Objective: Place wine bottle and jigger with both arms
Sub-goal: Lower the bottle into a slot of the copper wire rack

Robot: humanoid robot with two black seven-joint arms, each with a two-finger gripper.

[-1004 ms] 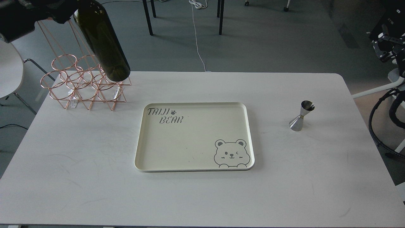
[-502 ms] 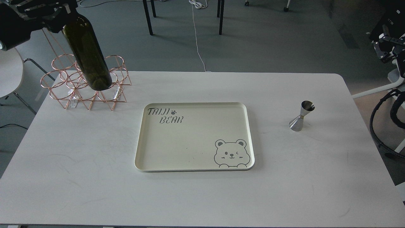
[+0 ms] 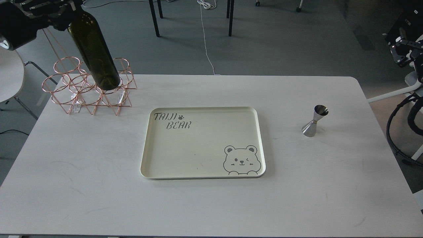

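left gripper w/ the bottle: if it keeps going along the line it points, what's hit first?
Likely the copper wire rack: the left gripper holds the wine bottle base-down, aimed at the rack's rings. Whether the base already touches is unclear from this view.

The wine bottle (image 3: 94,53) has swung back left over the copper rack (image 3: 87,87) — then edged slightly right.

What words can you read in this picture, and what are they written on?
"TAIJI BEAR", in two lines with a little paw print after "TAIJI": printed on the cream tray, in its far left corner.

The tray also has a winking bear drawing, but no words by it.

The wine bottle has no label, and the jigger shows no readable markings.

Nothing else has words I can read.
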